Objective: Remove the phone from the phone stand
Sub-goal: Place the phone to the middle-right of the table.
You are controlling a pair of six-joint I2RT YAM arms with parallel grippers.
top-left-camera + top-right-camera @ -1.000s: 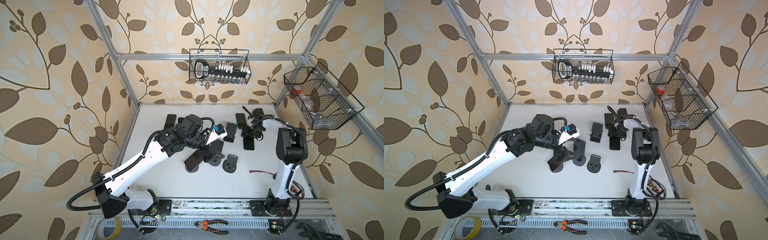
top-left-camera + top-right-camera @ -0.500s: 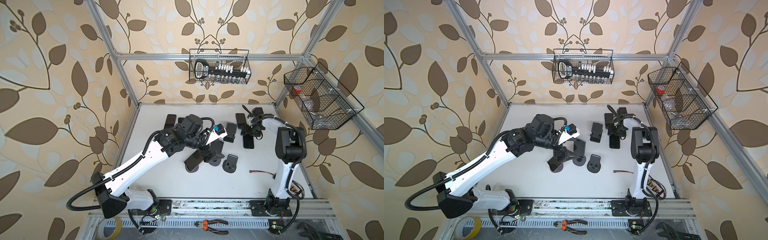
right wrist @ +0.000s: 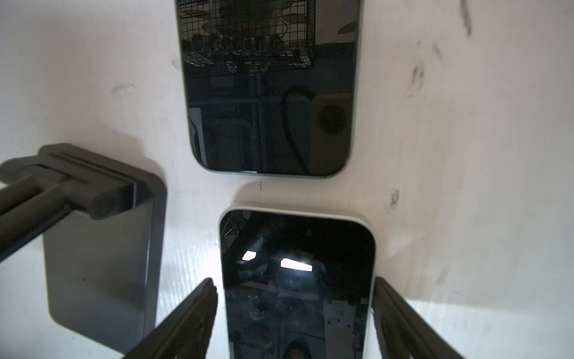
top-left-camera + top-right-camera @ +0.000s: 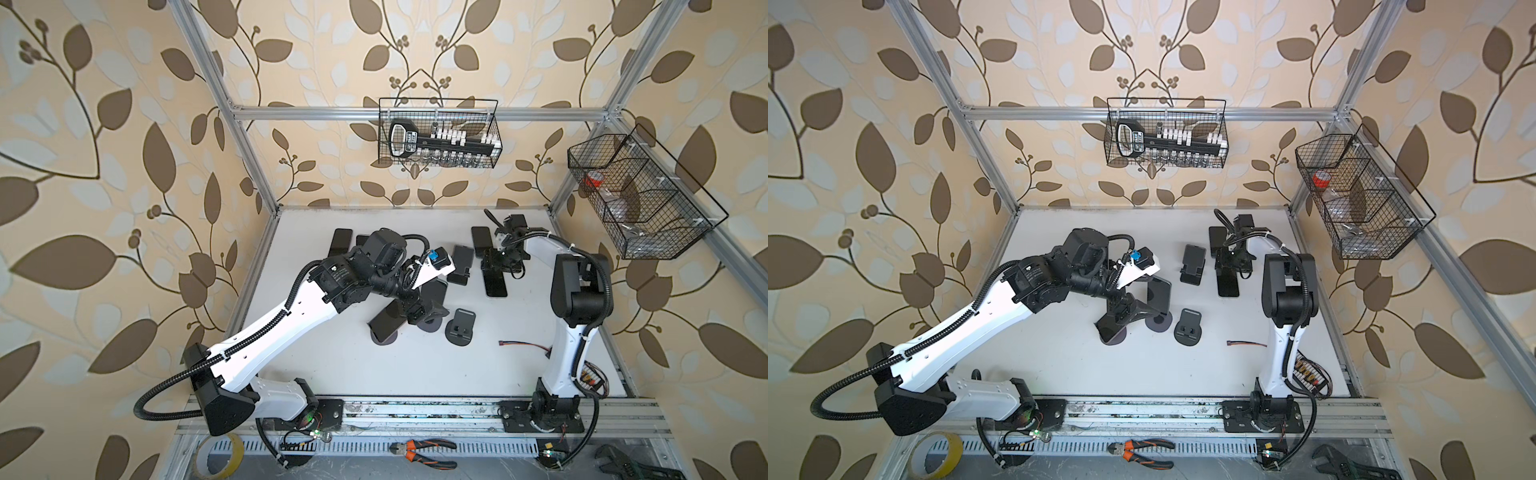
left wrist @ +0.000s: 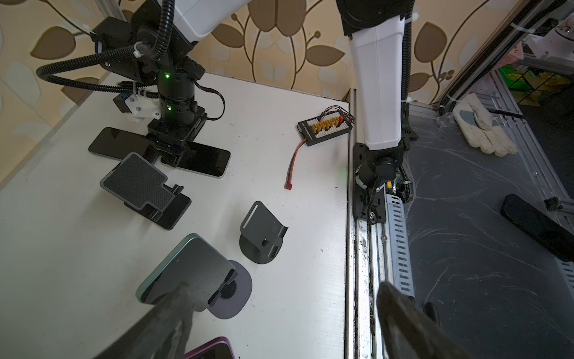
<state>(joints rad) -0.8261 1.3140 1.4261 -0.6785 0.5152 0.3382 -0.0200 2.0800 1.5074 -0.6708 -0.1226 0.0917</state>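
Table [image 4: 332,374], white and scuffed, fills the cage floor, with a back basket [image 4: 438,133] and a side basket [image 4: 636,199] hung on the walls above it. From the near rail the left arm [image 4: 291,324] reaches to the table's middle, and the right arm [image 4: 577,291] folds over toward the far right part. Near the middle the green phone [image 5: 186,270] leans, screen tilted up, on its stand [image 5: 240,290], which has a round base. The left tool [image 5: 283,286] hangs just beside it, jaws wide apart and clamped on nothing. In the left wrist view one finger [image 5: 167,317] crosses the phone's lower edge, though I cannot tell whether it touches. The other finger lies well off toward the rail. The purple phone [image 5: 211,349] shows only a corner there; in both top views it leans on a second round-based stand at the tool's other side. The right tool [image 3: 293,280] straddles the white phone [image 3: 295,236], which lies flat on the table. Its jaws are apart, with a sliver of table between one finger and the phone's edge. A dark phone [image 3: 270,93] lies flat just beyond, apart from it. The pad stand [image 5: 136,183] sits just beside them. The empty stand [image 5: 264,233] is near the green phone. A cable [image 5: 295,158] lies by the right arm's base.
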